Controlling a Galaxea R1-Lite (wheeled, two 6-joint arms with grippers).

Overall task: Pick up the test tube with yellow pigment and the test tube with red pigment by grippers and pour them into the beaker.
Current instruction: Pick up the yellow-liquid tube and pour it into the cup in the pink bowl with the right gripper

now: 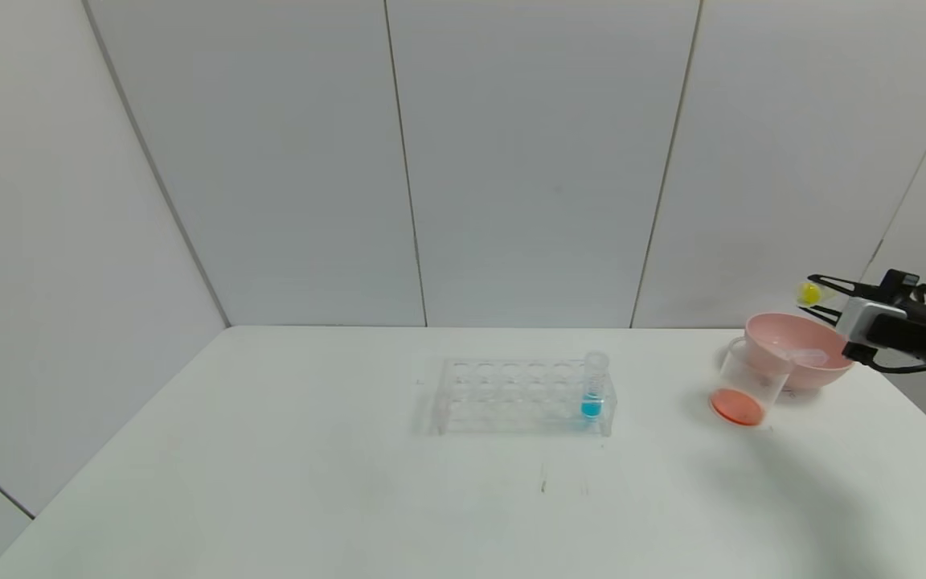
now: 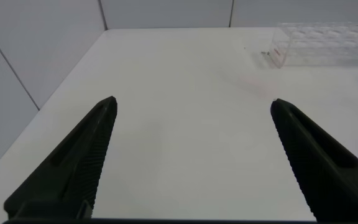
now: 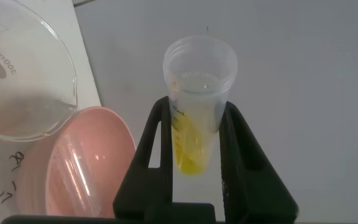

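Right end effector [image 1: 819,297] clamped on the test tube with yellow pigment [image 3: 196,106], fingers on either side of the tube's lower body, yellow liquid pooled at its round bottom; in the head view the tube's yellow end [image 1: 809,293] shows at the fingertips, raised above the worktop [image 1: 350,498] and the pink bowl [image 1: 801,351]. The beaker [image 1: 744,386] stands below and to the near-left of this end effector, just in front of the bowl, with red-orange liquid already lying in its bottom; a clear empty tube [image 1: 807,356] rests in the bowl, likely the spent red one. Judged step: red appears poured, yellow is lifted but not yet over the beaker. Next move calls for carrying the tube toward the beaker's rim and tipping its mouth downward over the opening, clearing the bowl's edge on the way. Left end effector [image 2: 191,162] hangs spread wide over bare worktop, holding nothing, the clear tube rack [image 2: 319,43] well ahead of it; a blue-liquid tube [image 1: 593,386] stands in the rack's end hole
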